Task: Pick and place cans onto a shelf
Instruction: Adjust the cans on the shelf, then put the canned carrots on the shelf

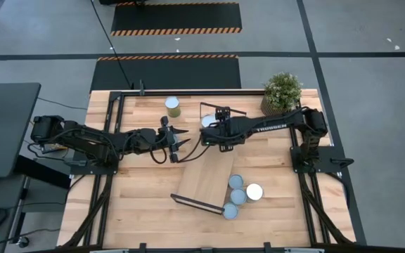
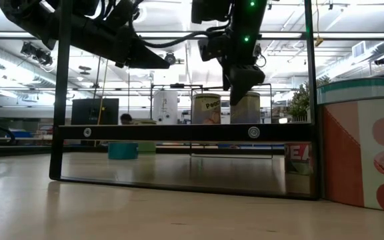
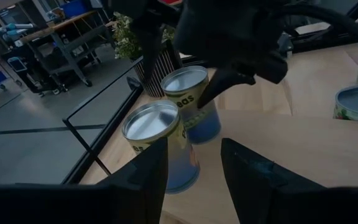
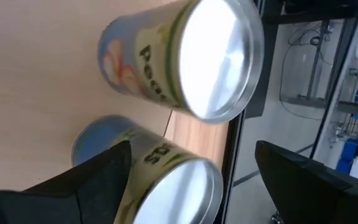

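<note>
The light-wood shelf [image 1: 206, 176] lies slanted on the table, with black wire frames at both ends. Two cans stand upright on its far end: a peach-label can [image 4: 185, 59] and a pea-label can [image 4: 160, 174]. My right gripper [image 4: 191, 180] is open, with its fingers on either side of the pea can. My left gripper [image 3: 194, 180] is open and empty, just left of the two cans and pointing at them. One can [image 1: 172, 107] stands on the table at the far side. Several cans [image 1: 239, 191] stand in a cluster by the shelf's near end. My right gripper straddles the pea can's upper wall [image 3: 204, 106], coming from above and the table's right. A gap shows beside one finger [image 4: 303, 180]. Whether the other finger [image 3: 222, 84] touches the can, I cannot tell. The can stands upright on the shelf board.
A potted plant [image 1: 282, 91] stands at the table's far right corner. In the low view a large can [image 2: 365, 147] fills the right edge, and the shelf's black frame [image 2: 179, 133] crosses in front of the two cans. Bare tabletop lies at the near left.
</note>
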{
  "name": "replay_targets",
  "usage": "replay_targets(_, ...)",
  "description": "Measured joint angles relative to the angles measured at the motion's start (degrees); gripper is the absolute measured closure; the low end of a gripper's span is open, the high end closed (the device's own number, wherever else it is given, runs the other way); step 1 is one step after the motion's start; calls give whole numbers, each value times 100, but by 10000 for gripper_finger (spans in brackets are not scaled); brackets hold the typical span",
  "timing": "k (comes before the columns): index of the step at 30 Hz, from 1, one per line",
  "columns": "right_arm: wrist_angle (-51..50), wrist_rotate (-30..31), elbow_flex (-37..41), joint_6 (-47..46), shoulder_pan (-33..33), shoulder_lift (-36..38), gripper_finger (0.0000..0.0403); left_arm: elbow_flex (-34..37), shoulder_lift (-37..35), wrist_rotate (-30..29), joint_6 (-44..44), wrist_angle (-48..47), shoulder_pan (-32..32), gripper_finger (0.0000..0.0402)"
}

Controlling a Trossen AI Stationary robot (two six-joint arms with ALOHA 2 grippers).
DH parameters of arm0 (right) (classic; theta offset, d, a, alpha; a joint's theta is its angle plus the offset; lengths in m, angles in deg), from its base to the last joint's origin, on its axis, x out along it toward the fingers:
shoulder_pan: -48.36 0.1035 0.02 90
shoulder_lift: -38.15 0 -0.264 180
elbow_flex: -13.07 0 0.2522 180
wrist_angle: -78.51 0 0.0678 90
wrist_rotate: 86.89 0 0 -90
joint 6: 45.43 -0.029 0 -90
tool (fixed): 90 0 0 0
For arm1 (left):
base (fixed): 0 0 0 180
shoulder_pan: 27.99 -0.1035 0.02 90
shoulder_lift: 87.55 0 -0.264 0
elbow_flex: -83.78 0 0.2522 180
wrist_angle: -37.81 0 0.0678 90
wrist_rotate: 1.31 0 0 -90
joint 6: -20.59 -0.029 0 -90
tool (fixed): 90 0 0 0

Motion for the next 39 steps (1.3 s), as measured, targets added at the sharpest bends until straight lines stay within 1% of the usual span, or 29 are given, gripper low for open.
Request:
replay_targets(2,119,-24,-43,-13,29,0,53,0,0,0,0,0,0,246)
replay_targets(5,92,-34,-317,-135,217,6,53,0,0,2,0,-2,1,246)
replay_targets(10,-534,-119,-878,-679,593,12,53,0,0,0,4,-54,0,246)
replay_targets(16,-1384,-1191,-982,-1798,1099,67,53,0,1,2,113,-121,2,246)
replay_targets(19,-1803,-1482,-978,-2425,1456,164,53,-1,2,2,155,-125,2,246)
replay_targets(24,-1897,-1590,-727,-3488,2268,486,53,-2,2,2,157,-156,2,246)
replay_targets(28,-1876,-1906,-423,-4522,2769,664,53,-3,2,2,157,-157,2,246)
replay_targets(30,-1878,-2091,-239,-4857,2961,669,52,-4,2,2,157,-157,0,246)
replay_targets(34,-1810,-2577,127,-5221,3209,667,39,-3,2,2,160,-153,2,246)
replay_targets(39,-1714,-2754,321,-5254,3289,664,9,-2,2,2,156,-153,2,246)
